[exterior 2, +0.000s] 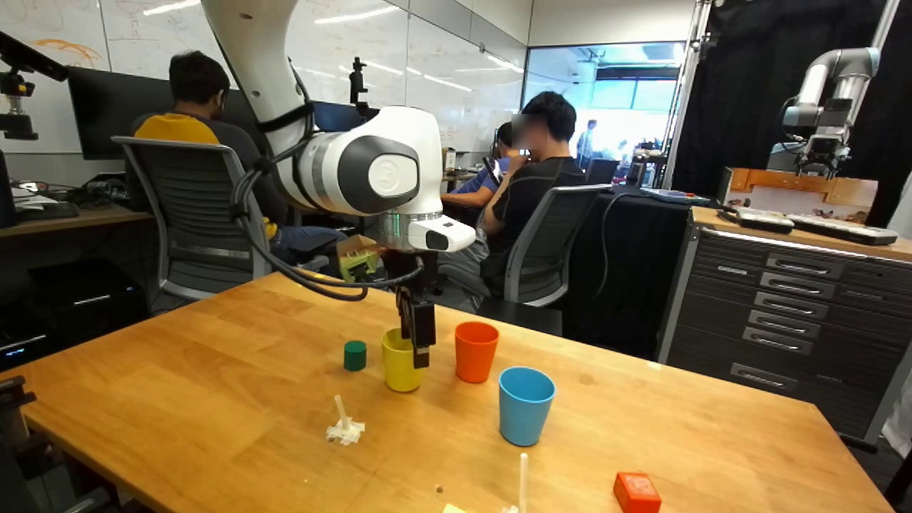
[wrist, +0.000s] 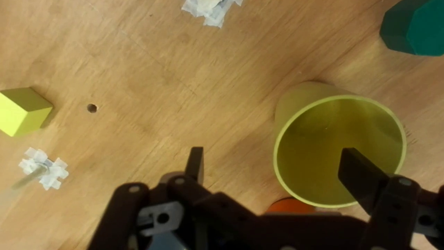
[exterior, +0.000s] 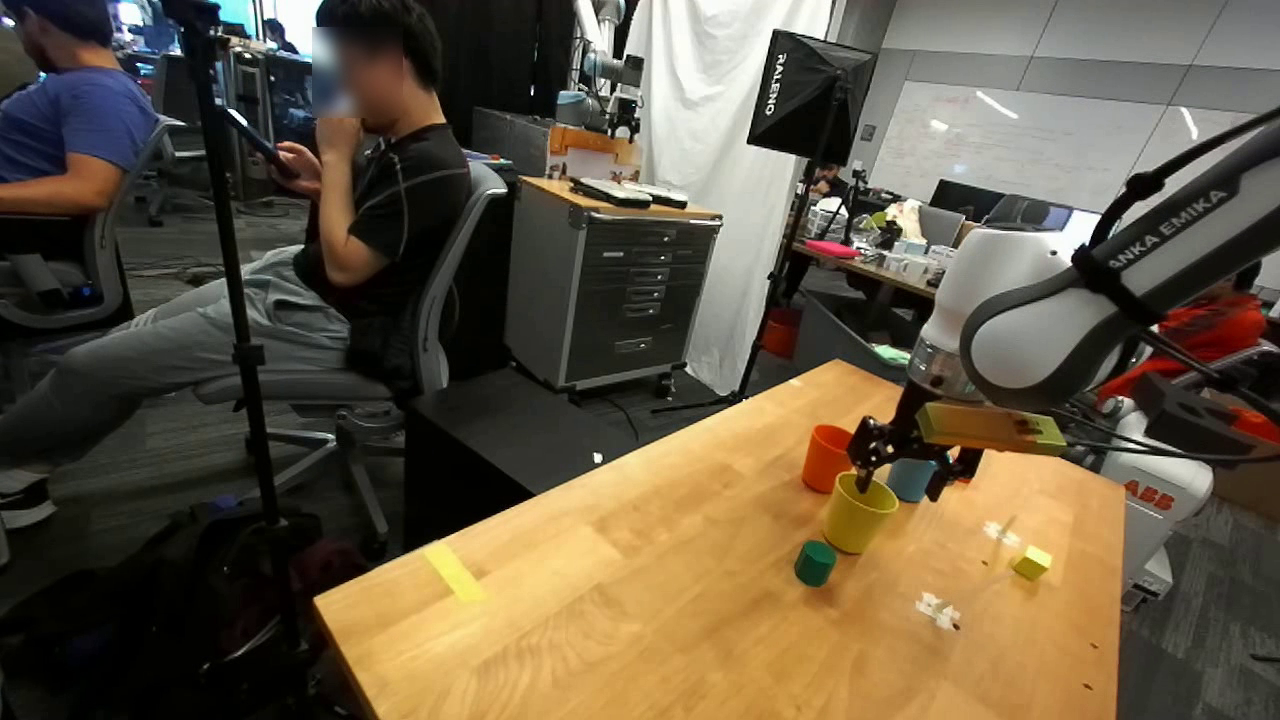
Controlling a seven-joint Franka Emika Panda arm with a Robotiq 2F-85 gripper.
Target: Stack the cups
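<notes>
Three tapered cups stand upright and separate. The yellow cup (exterior: 858, 525) (exterior 2: 399, 372) is nearest my gripper (exterior: 898, 492) (exterior 2: 421, 355). In the wrist view my gripper (wrist: 272, 149) is open and empty. One finger is over or in the yellow cup's mouth (wrist: 312, 139); I cannot tell its depth. The other finger is outside it. The orange-red cup (exterior: 823, 465) (exterior 2: 475, 356) stands close by, mostly hidden in the wrist view (wrist: 290, 205). The blue cup (exterior: 907, 482) (exterior 2: 524, 412) is farther off; only a sliver shows in the wrist view (wrist: 164, 242).
A green block (exterior: 815, 564) (exterior 2: 355, 355) (wrist: 425, 29) lies beside the yellow cup. A yellow block (exterior: 1032, 563) (wrist: 24, 114) and a red block (exterior 2: 636, 491) lie on the table (exterior: 620, 600). Two thin pegs (exterior 2: 340, 407) (exterior 2: 524, 481) stand up from white tape patches.
</notes>
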